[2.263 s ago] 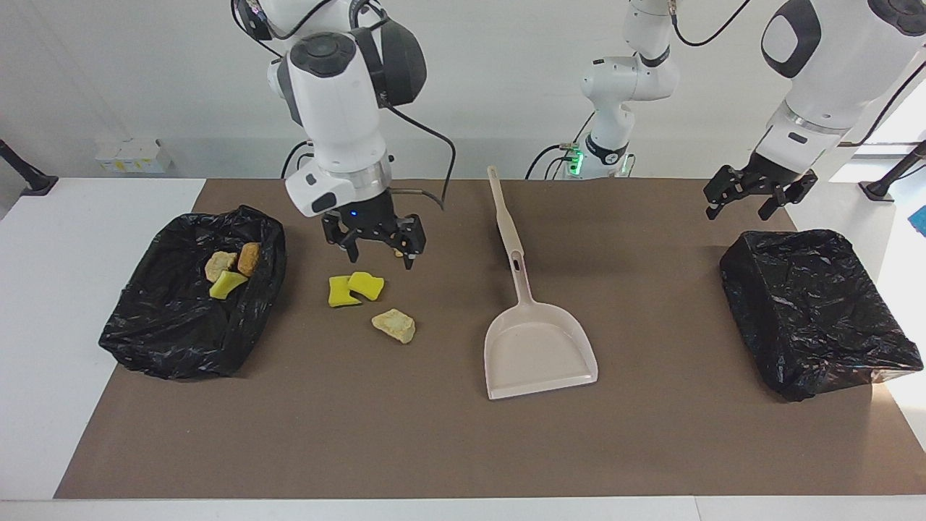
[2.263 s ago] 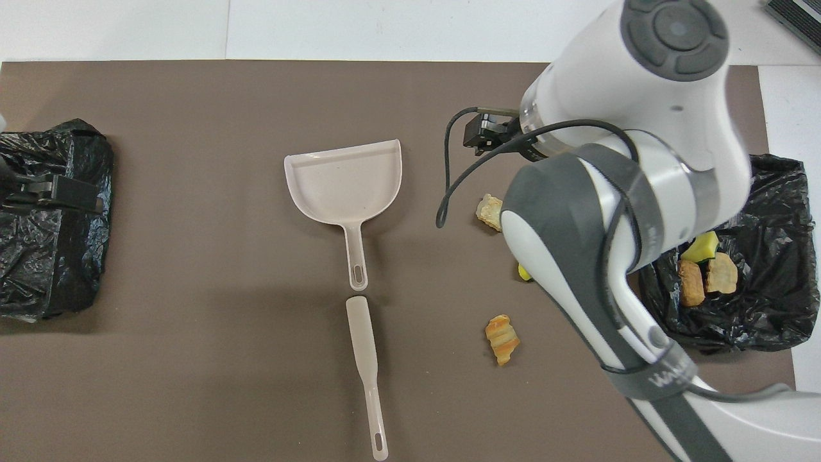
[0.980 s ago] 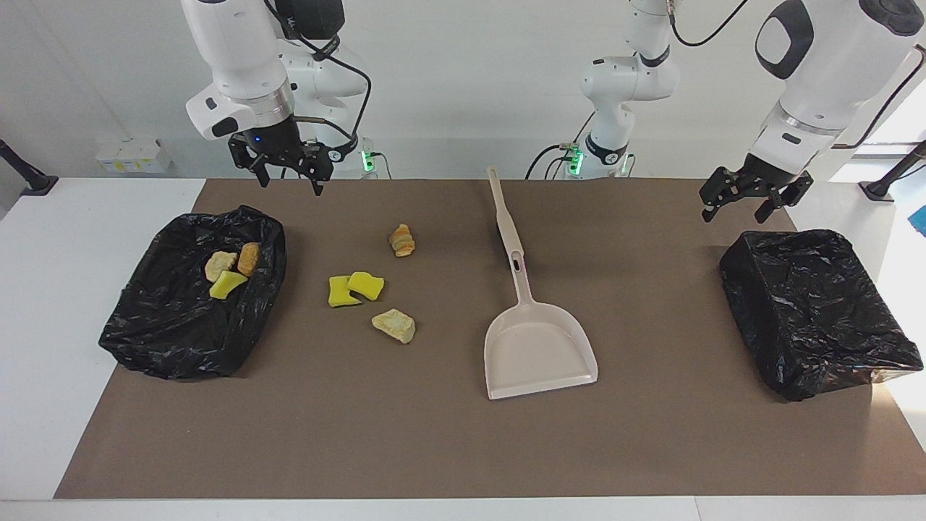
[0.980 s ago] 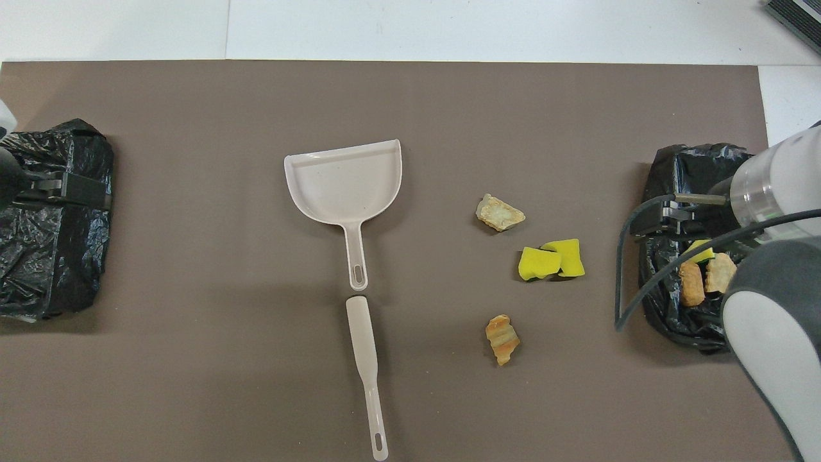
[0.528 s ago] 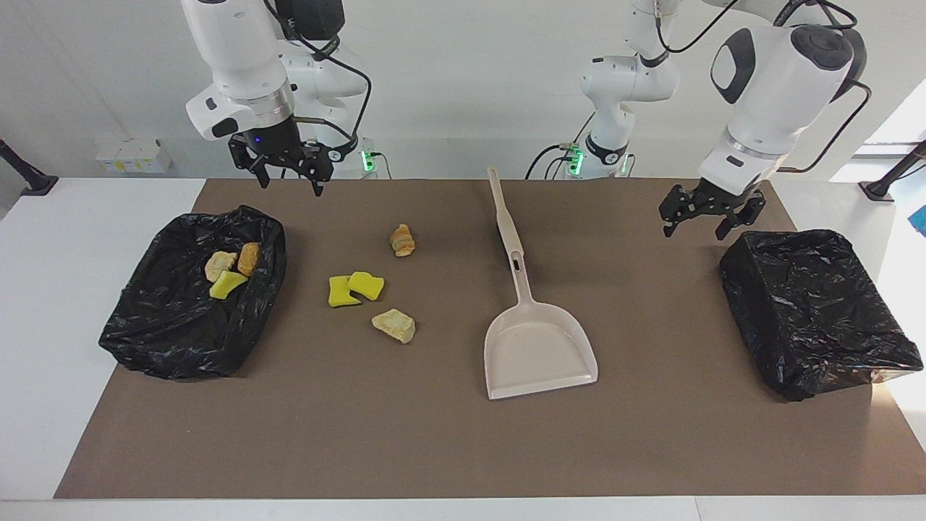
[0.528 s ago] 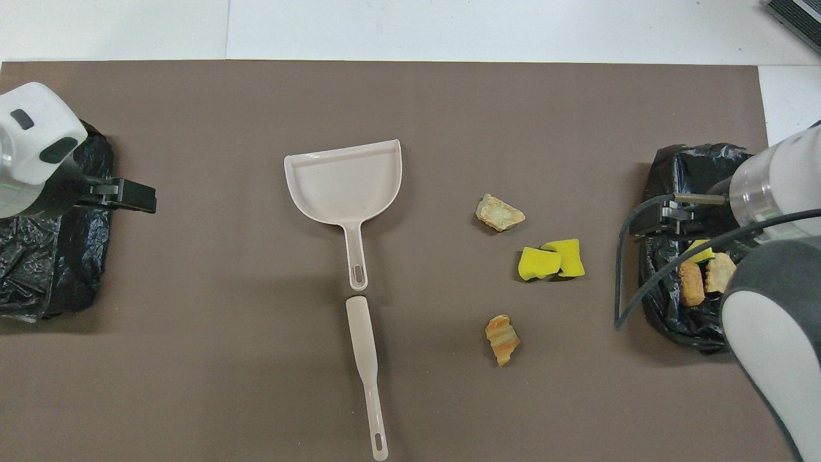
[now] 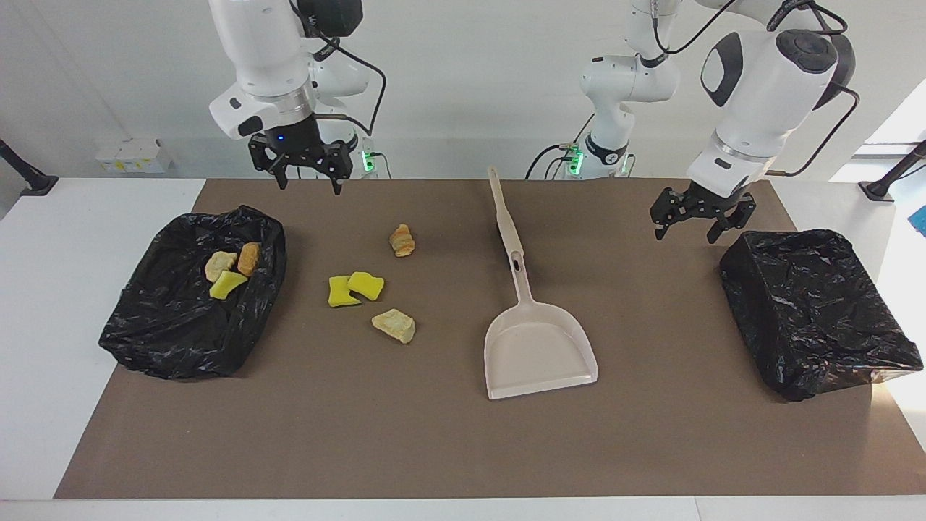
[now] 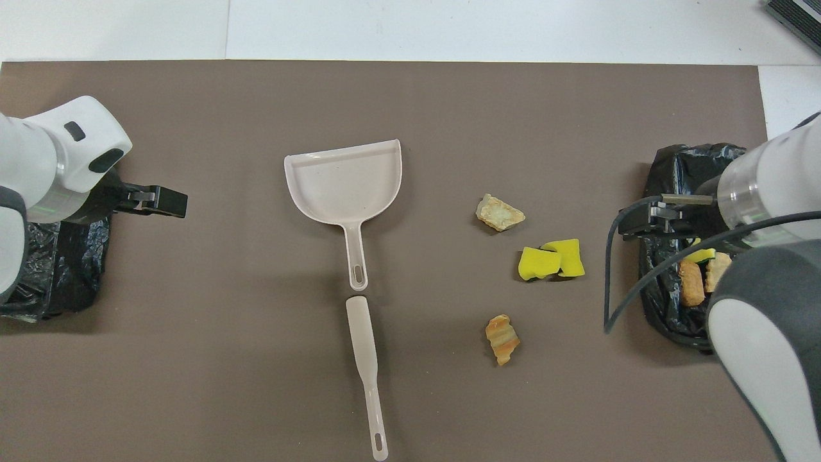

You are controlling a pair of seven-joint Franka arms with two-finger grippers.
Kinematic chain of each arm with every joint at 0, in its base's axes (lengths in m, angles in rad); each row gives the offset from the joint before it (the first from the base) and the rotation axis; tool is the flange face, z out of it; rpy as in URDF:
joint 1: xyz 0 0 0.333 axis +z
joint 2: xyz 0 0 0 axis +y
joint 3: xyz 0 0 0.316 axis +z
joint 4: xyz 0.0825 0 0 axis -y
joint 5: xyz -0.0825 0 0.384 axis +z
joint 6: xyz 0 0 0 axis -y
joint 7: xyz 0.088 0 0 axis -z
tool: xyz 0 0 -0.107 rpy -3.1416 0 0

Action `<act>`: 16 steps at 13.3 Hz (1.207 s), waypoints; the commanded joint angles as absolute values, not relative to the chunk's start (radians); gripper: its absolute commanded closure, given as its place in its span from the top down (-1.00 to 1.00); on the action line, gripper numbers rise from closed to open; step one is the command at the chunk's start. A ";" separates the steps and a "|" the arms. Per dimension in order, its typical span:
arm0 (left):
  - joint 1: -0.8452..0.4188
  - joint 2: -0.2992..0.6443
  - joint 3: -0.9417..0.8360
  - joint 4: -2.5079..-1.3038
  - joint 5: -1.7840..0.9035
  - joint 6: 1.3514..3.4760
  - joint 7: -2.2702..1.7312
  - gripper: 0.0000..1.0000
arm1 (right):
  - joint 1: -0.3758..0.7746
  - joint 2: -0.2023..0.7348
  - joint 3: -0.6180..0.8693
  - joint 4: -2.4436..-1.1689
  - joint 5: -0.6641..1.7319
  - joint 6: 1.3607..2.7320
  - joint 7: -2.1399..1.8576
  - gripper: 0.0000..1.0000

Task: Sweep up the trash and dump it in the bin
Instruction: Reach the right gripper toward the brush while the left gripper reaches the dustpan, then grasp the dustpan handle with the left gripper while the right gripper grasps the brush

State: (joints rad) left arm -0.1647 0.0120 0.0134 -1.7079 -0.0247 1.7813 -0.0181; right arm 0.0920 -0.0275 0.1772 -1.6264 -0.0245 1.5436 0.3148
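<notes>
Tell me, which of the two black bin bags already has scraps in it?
The black bag at the right arm's end of the table: three pieces lie in it, yellow and tan. The other bag, at the left arm's end, shows none.

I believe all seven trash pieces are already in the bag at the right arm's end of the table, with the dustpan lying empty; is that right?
Not quite. The facing view shows only three pieces in that bag; four pieces of trash still lie on the mat beside it. The dustpan is indeed empty.

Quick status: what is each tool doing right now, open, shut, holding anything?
Left tool: open, empty, up over the mat beside the bin.
Right tool: open, empty, up over the mat's edge.
</notes>
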 commanded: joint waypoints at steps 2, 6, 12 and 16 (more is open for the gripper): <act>-0.173 0.040 0.015 -1.666 -0.018 1.752 -0.037 1.00 | 0.251 -0.077 0.179 -1.758 -0.006 1.613 0.407 1.00; -0.262 0.049 0.011 -1.815 -0.024 1.946 -0.156 1.00 | 0.493 -0.104 0.179 -1.936 0.041 1.785 0.650 1.00; -0.431 0.273 0.012 -1.724 -0.037 2.014 -0.371 1.00 | 0.699 -0.098 0.181 -2.155 0.044 2.008 0.856 1.00; -0.543 0.336 0.011 -1.749 -0.038 2.112 -0.463 1.00 | 0.825 -0.075 0.181 -2.253 0.045 2.149 0.933 1.00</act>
